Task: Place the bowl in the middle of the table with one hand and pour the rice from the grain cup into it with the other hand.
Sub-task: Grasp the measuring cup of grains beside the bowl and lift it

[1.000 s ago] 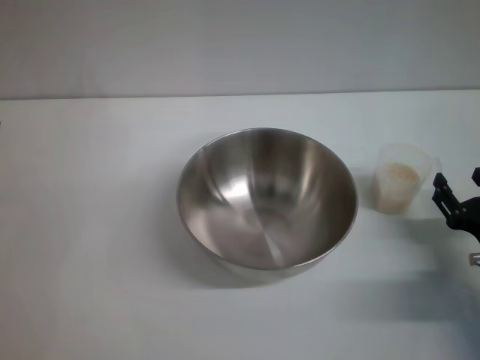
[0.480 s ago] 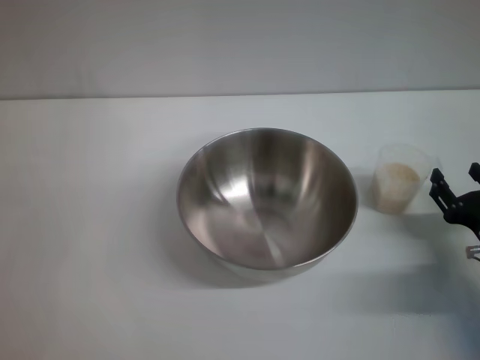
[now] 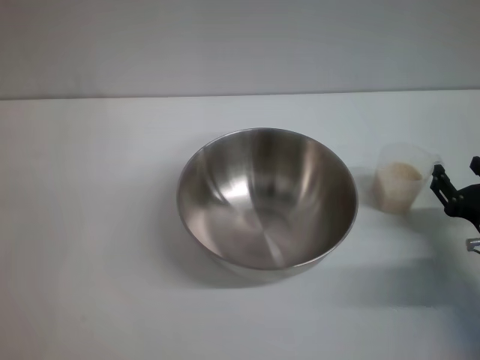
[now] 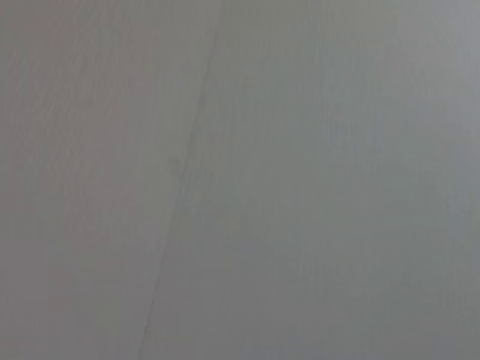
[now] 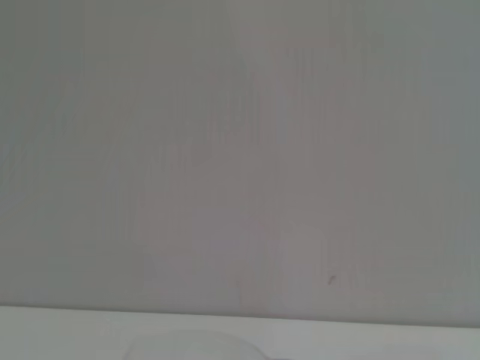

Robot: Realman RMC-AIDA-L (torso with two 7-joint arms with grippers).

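Translucent grain cup (image 3: pixel 405 178) stands just beside right end effector (image 3: pixel 454 187).

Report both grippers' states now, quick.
Left gripper: not in view.
Right gripper: open, holding nothing, right beside the grain cup, at the table's right edge.

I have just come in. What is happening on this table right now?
A robot is getting ready to pour rice. The steel bowl stands empty near the middle of the white table. To its right stands a small clear cup, upright, with rice in it. The right pincer is at the cup's right side, at the edge of the head view, open, and does not hold the cup yet. The left pincer is out of sight.
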